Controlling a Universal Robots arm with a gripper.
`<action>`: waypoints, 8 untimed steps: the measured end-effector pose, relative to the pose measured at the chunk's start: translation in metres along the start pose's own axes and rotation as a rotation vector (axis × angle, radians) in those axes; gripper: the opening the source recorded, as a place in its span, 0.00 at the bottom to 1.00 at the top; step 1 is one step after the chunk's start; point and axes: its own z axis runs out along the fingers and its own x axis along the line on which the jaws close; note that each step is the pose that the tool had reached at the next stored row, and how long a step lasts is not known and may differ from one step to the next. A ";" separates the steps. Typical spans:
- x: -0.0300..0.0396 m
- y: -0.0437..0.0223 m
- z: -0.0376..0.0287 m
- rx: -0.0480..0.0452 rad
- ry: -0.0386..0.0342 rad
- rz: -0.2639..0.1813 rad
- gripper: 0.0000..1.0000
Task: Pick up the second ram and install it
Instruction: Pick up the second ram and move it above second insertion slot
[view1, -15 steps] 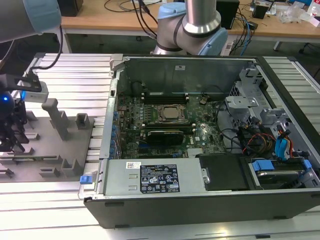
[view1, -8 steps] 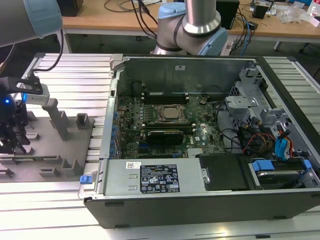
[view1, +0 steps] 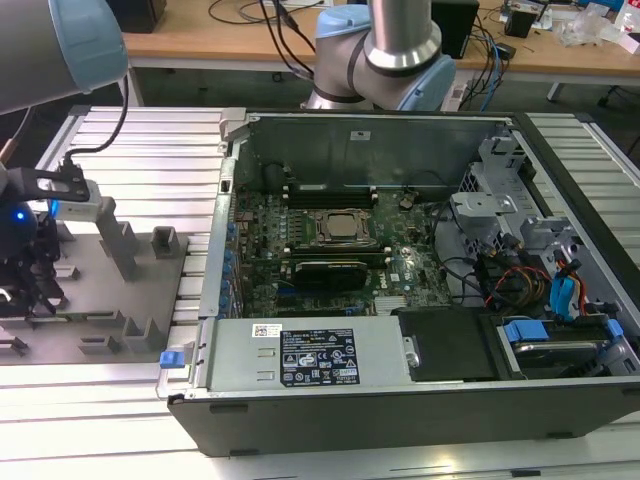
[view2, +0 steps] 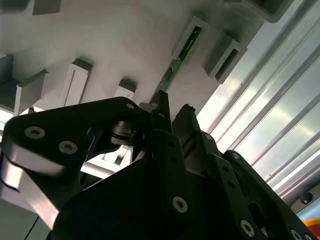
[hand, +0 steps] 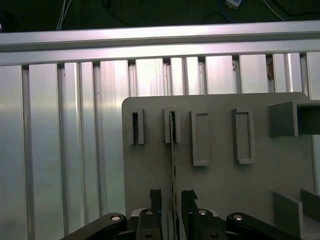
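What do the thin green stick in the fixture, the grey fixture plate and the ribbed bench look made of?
Thin green circuit-board stick: likely fibreglass laminate, green face dotted with small parts.
Grey fixture plate with upright blocks: probably plastic, uniformly dull, no glints.
Silver ribbed bench: looks like aluminium extrusion, bright streaky reflections along its grooves.

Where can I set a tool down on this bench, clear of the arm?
Free: slotted table beyond the grey fixture plate, bordered by the case wall; also the table strip along the near edge of plate and case. Crowded: the plate's upright blocks, where the gripper straddles the second ram, fingers open, and the case interior.
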 end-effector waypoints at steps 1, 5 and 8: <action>0.0001 0.0002 0.0032 -0.0002 -0.0008 -0.001 0.30; 0.0002 0.0025 0.0115 -0.0009 -0.0148 -0.016 0.30; 0.0004 0.0034 0.0173 -0.0014 -0.0201 -0.025 0.30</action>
